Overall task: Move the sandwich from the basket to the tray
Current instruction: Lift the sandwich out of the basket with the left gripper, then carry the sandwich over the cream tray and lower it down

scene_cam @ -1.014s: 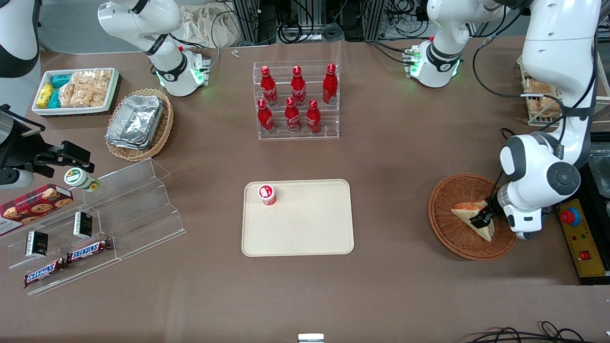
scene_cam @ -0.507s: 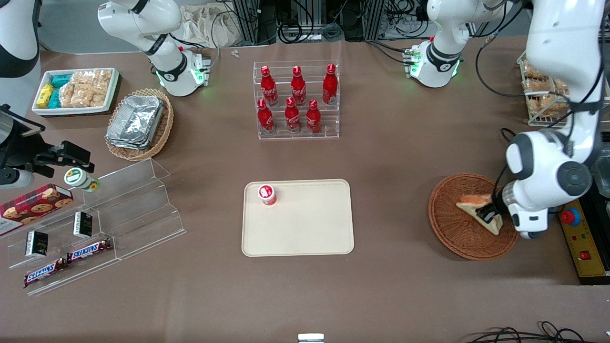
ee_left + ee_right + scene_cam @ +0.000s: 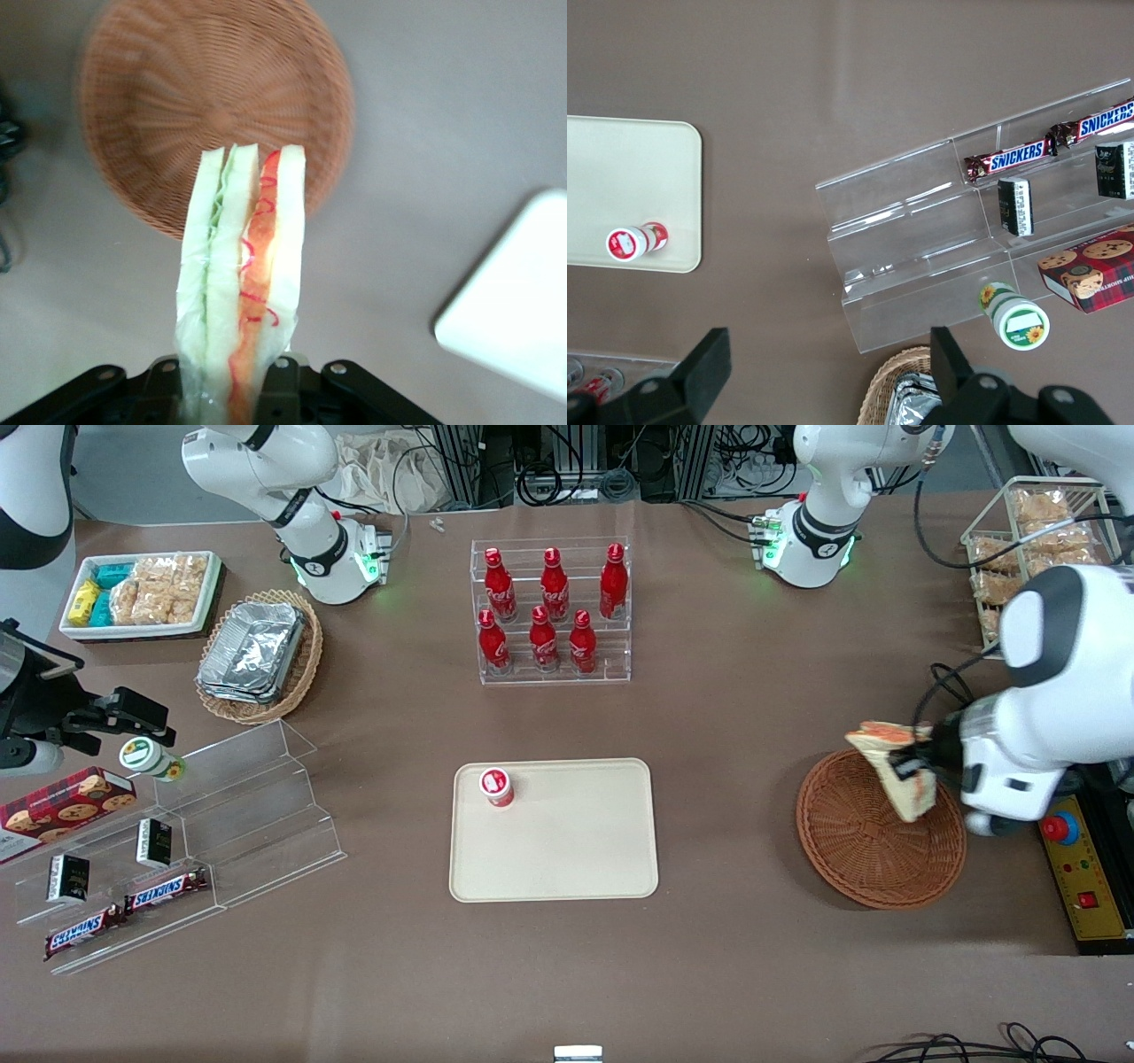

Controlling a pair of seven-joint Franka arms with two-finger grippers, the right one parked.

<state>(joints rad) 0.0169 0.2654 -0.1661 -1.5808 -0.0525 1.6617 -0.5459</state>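
Gripper [image 3: 905, 766]: at the right of the front view, above the basket [image 3: 850, 850], squeezing the sandwich [image 3: 890, 757].
Sandwich: lifted, tilted.
Tray [image 3: 567, 850]: middle of the frame.

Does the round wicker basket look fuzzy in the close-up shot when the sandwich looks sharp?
In the left wrist view the sandwich, shut in the pincer, sits close to the lens and reads crisp, and the basket below it is about as sharp, its weave plain to see. In the front view the same basket shows clear weave under even light, with only faint shadows.
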